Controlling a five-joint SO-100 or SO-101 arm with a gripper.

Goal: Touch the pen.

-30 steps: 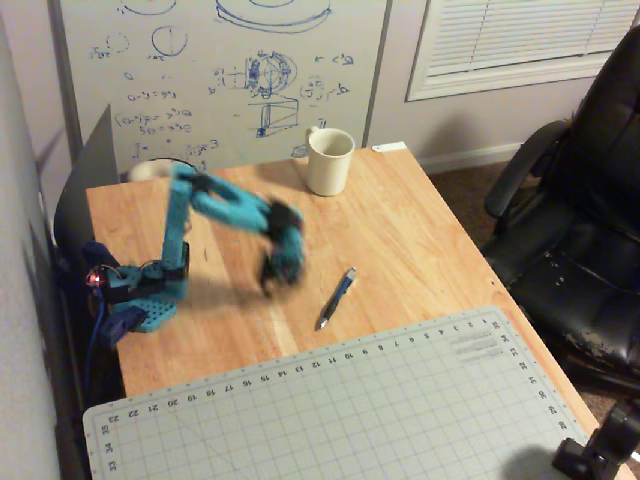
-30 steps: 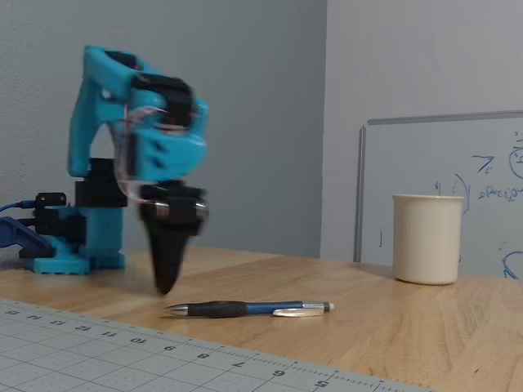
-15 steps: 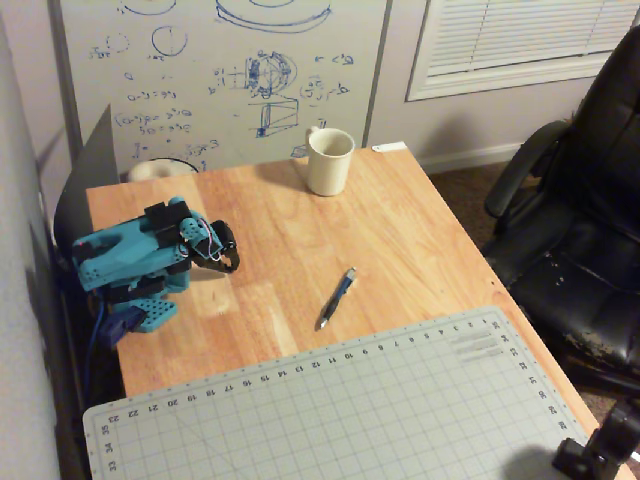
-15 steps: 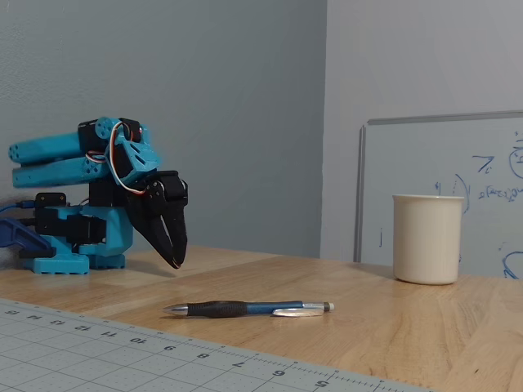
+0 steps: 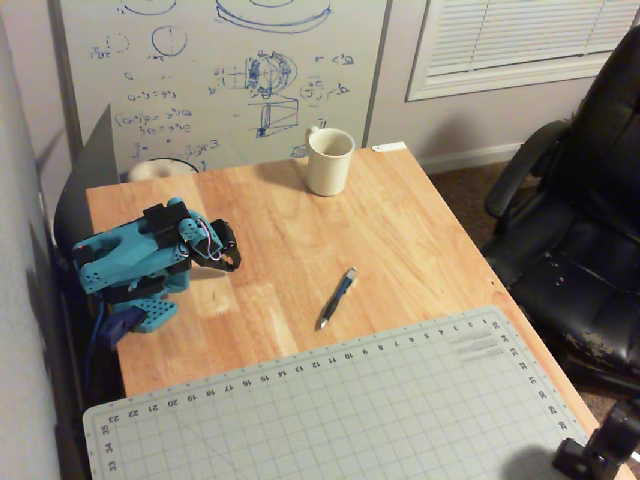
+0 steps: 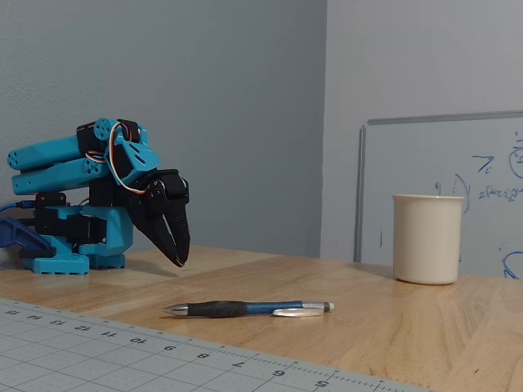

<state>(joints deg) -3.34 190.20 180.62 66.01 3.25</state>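
1. A blue-teal robot arm (image 5: pixel 135 262) is sitting folded near the left edge of a wooden table (image 5: pixel 400 220) in the overhead view, its base close to that edge and its upper links doubled back over themselves.
2. The black gripper (image 6: pixel 177 260) is pointing down and hanging just above the tabletop in the fixed view, touching nothing.
3. Its two fingers are lying pressed together to a single point, with nothing between them.
4. The pen (image 5: pixel 337 298) is lying flat on the bare wood near the middle of the table in the overhead view, slanting from upper right to lower left, with its silvery tip toward the near edge.
5. The pen's tip is resting close to the far border of a grey cutting mat (image 5: pixel 340 410), which is covering the near part of the table; the pen is not lying on the mat.
6. In the fixed view the pen (image 6: pixel 245 309) is showing a dark grip, a blue barrel and a silvery clip, and is lying to the right of and nearer the camera than the gripper, clearly apart from it.
7. A cream mug (image 5: pixel 329 160) is standing upright near the far edge of the table in the overhead view, well apart from both pen and arm.
8. A whiteboard (image 5: pixel 225 75) covered in blue sketches is leaning behind the far edge.
9. A black office chair (image 5: pixel 580 230) is standing off the table's right edge.
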